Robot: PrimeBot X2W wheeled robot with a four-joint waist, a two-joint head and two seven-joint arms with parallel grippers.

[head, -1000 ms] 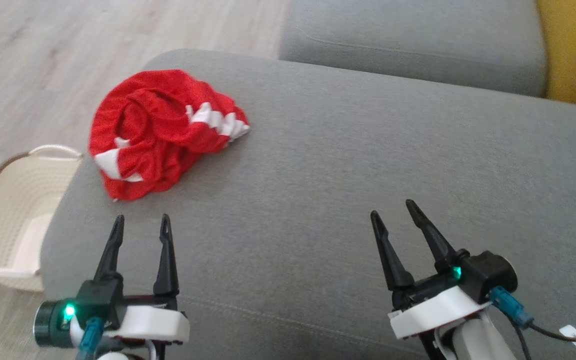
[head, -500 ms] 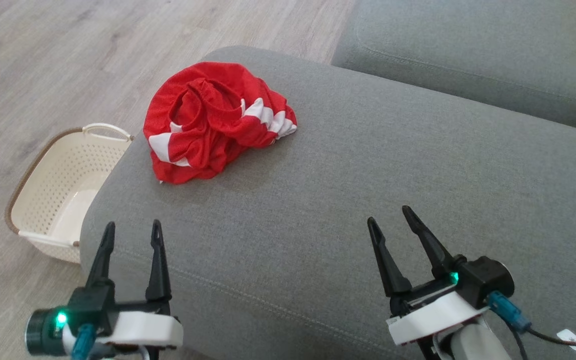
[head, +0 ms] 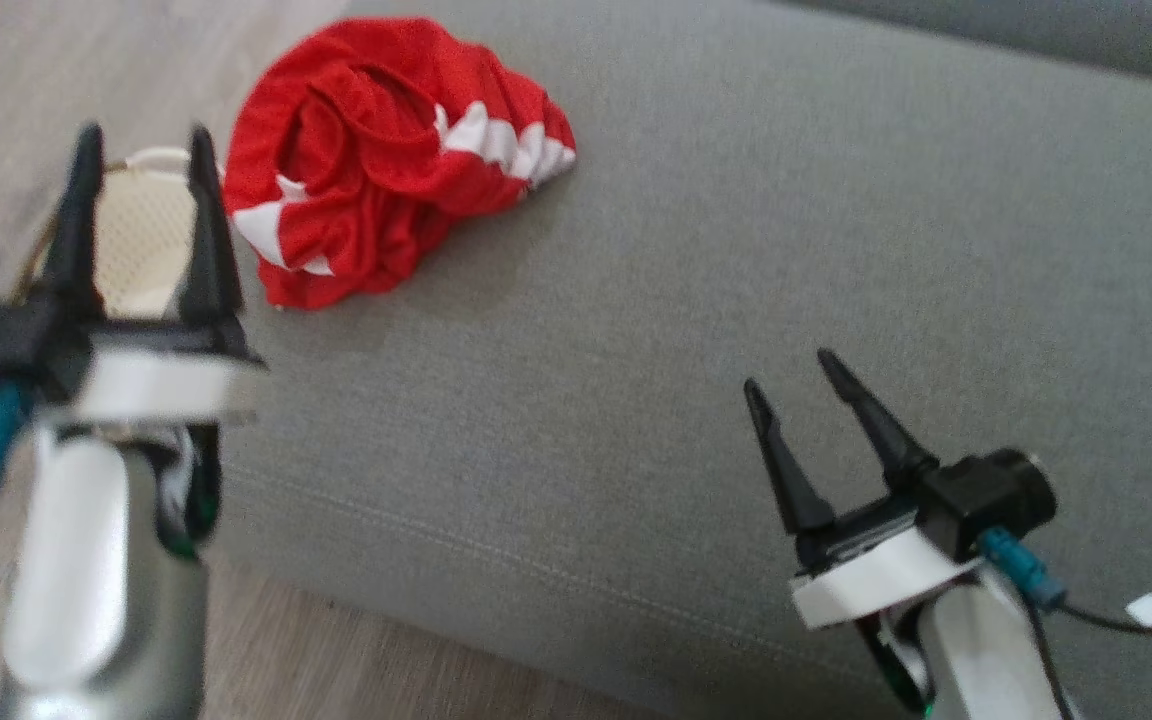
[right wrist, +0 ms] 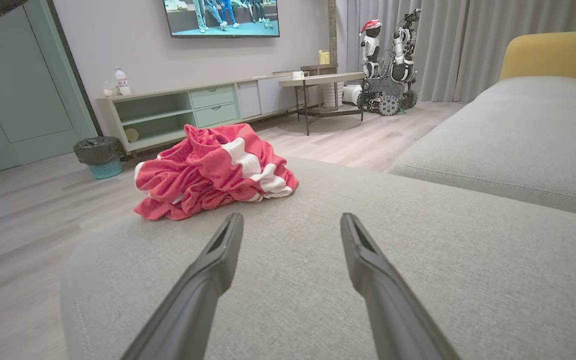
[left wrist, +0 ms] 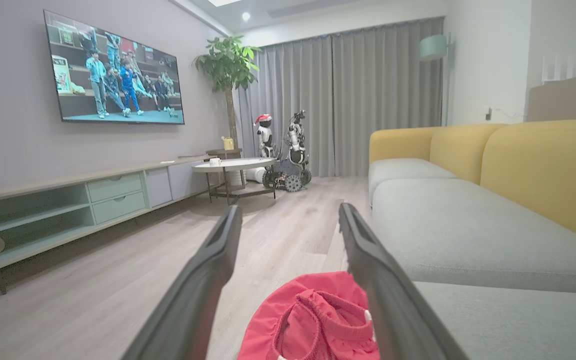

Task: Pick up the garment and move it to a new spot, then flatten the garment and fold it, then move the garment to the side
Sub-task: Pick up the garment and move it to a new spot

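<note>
A crumpled red garment with white stripes [head: 386, 160] lies near the left end of the grey sofa seat [head: 736, 300]. My left gripper [head: 141, 140] is raised and open, just left of the garment, its fingers empty. From the left wrist view the garment [left wrist: 313, 320] sits low between the open fingers, some way ahead. My right gripper [head: 791, 368] hovers open over the seat at the lower right, well clear of the garment. The right wrist view has the garment [right wrist: 213, 170] ahead and to the left.
A cream perforated basket [head: 141, 230] stands on the wooden floor behind my left gripper. Yellow sofa backrests [left wrist: 543, 170] run along the right. A TV console [right wrist: 178, 112], a round side table [right wrist: 318, 80] and another robot [right wrist: 385, 50] stand across the room.
The head camera has tilted down and closer. My left arm has risen and moved forward, up beside the garment. The right gripper has held roughly in place.
</note>
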